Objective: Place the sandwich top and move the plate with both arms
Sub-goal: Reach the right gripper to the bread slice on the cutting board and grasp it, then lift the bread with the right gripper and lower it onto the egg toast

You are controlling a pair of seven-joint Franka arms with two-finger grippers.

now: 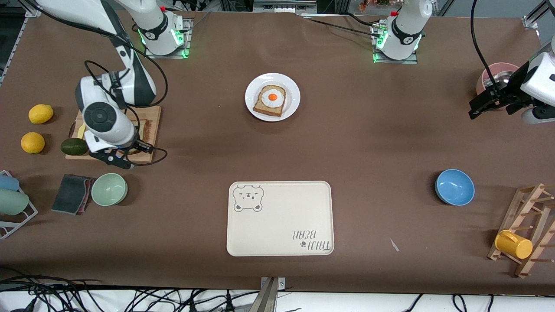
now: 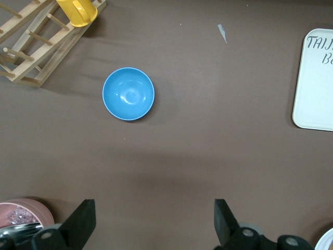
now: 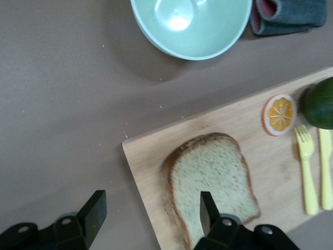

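Note:
The sandwich top [image 3: 210,182] is a plain tan slice lying flat on a wooden cutting board [image 3: 156,151] at the right arm's end of the table. My right gripper [image 3: 152,208] hovers low over the board's edge, open. One finger [image 3: 205,205] is above the slice; the other is off the board, above the brown table. In the front view this gripper [image 1: 130,152] hides most of the slice. The white plate [image 1: 292,89] sits mid-table near the arm bases and carries an egg-topped bread slice [image 1: 270,100]. My left gripper [image 1: 481,106] waits, open and empty, above the table by a pink container [image 1: 494,73].
A cream bear tray [image 1: 279,219] lies nearer the front camera than the plate. Close to the board are a green bowl [image 1: 109,189], a folded cloth [image 1: 71,193], an avocado [image 1: 73,146] and two lemons [image 1: 40,114]. A blue bowl [image 1: 454,186] and a mug rack [image 1: 527,229] stand at the left arm's end.

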